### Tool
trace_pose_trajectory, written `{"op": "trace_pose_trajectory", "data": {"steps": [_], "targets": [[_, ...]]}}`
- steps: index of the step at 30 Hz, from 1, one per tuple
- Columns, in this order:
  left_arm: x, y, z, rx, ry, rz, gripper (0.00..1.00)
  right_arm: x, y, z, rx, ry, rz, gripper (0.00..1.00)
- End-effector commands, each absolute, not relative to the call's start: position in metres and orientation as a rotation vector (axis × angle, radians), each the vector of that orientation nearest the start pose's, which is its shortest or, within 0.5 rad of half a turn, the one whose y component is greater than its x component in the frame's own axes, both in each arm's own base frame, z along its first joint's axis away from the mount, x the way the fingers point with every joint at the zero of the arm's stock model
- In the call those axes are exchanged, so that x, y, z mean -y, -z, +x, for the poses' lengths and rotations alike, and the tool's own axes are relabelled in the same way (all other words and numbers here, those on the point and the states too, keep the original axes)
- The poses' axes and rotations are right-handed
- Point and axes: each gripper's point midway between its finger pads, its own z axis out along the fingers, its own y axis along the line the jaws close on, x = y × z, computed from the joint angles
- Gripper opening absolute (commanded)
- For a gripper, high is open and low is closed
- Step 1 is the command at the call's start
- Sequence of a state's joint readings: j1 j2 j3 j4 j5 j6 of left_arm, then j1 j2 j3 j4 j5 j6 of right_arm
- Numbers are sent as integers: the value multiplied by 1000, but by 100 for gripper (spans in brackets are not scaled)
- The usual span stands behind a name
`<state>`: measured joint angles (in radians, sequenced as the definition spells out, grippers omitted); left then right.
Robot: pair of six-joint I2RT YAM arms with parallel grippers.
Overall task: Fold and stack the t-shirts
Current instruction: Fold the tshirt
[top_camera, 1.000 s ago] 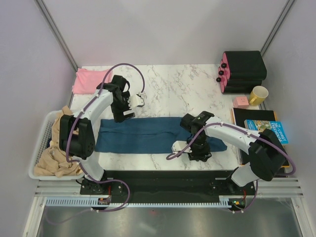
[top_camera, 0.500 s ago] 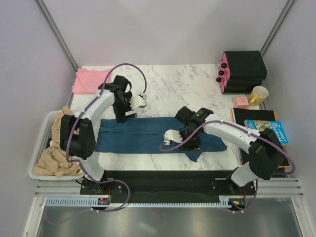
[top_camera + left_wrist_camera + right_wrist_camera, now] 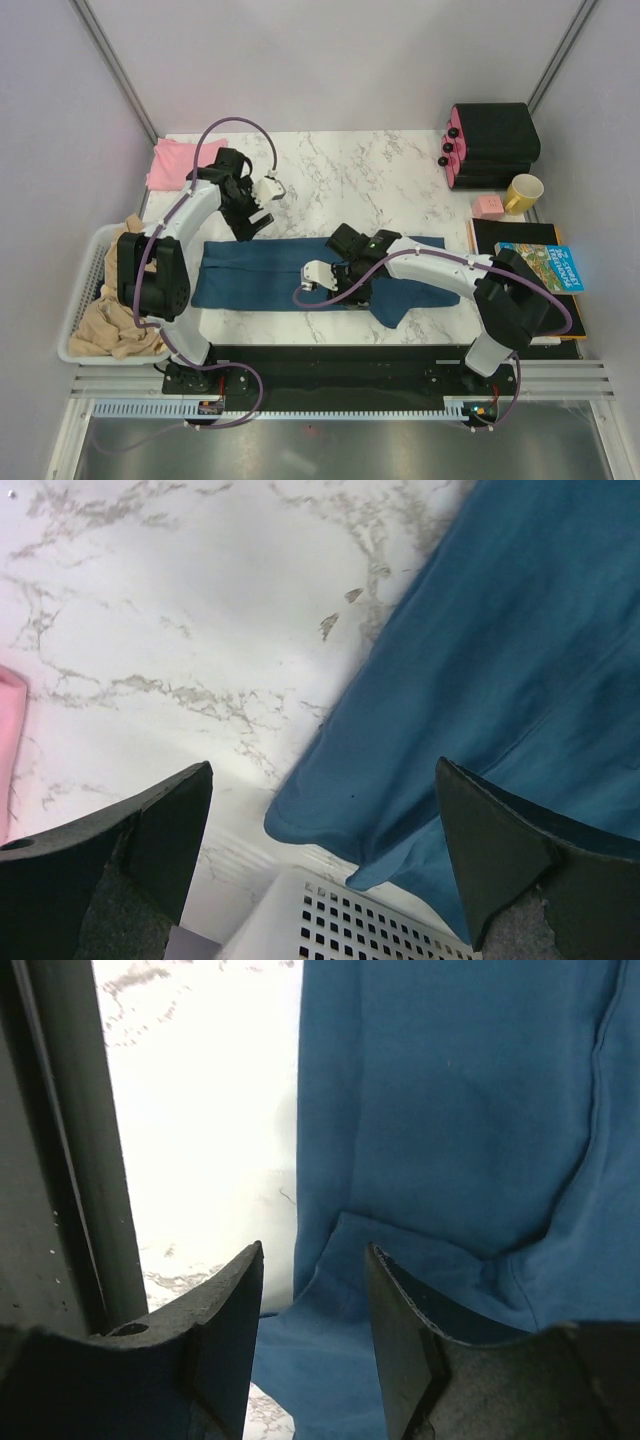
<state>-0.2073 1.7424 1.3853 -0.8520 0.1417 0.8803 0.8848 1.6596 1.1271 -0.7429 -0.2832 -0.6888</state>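
Observation:
The dark teal t-shirt (image 3: 270, 272) lies folded in a long strip across the table's middle. Its right part is rumpled, with a corner hanging toward the near edge. My right gripper (image 3: 350, 290) sits on the strip's middle. In the right wrist view its jaws (image 3: 313, 1250) stand narrowly apart, with a raised fold of teal cloth (image 3: 440, 1110) filling the gap. My left gripper (image 3: 252, 225) is wide open and empty (image 3: 325, 770), above the far edge of the teal shirt (image 3: 520, 650) near its left end. The pale pink t-shirt (image 3: 175, 162) lies folded at the far left corner.
A white basket (image 3: 85, 290) of beige clothes stands at the left edge; its rim shows in the left wrist view (image 3: 330, 910). At the right are a black case (image 3: 495, 145), a yellow mug (image 3: 523, 192), a pink block (image 3: 488, 206) and a blue book (image 3: 540, 265).
My right gripper has moved left along the teal shirt, dragging cloth with it, and a corner now hangs at the near edge. My left gripper has barely moved.

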Motion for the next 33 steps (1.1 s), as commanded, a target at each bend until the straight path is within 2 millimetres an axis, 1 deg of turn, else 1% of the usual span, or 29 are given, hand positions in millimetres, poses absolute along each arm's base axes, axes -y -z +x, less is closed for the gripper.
{"op": "trace_pose_trajectory", "data": {"steps": [1,3,5,6,9,10,12,13,15,19,23,26,29,33], "targets": [[68,-113,382,-2336,28,1320,100,-294,-79,193,-1903,-494,-2000,53],[67,-110,379,-2340,41,1320,100,-295,-81,193,-1898,-494,-2001,53],[69,-109,377,-2340,55,1313,100,-294,-73,191,-1904,-481,-2026,53],[69,-109,378,-2336,53,1312,100,-289,-64,191,-1908,-453,-2043,53],[70,-110,378,-2334,62,1302,100,-284,-45,196,-1898,-389,-2059,52],[70,-110,378,-2334,62,1302,100,-281,-40,201,-1907,-349,-2053,50],[69,-110,379,-2331,62,1306,100,-282,-35,207,-1911,-321,-2036,47],[69,-110,379,-2327,58,1310,100,-282,-33,210,-1916,-301,-2027,44],[68,-110,379,-2327,57,1310,100,-286,-32,217,-1917,-286,-1999,41],[66,-112,380,-2322,50,1311,100,-287,-32,225,-1932,-246,-1958,39],[66,-113,383,-2319,50,1310,100,-284,-28,224,-1944,-240,-1964,35],[64,-112,384,-2318,39,1314,100,-281,-27,224,-1944,-226,-1974,35],[63,-112,385,-2317,39,1319,100,-277,-30,222,-1939,-220,-1995,36],[62,-110,385,-2319,36,1323,100,-273,-40,215,-1932,-241,-2018,37]]}}
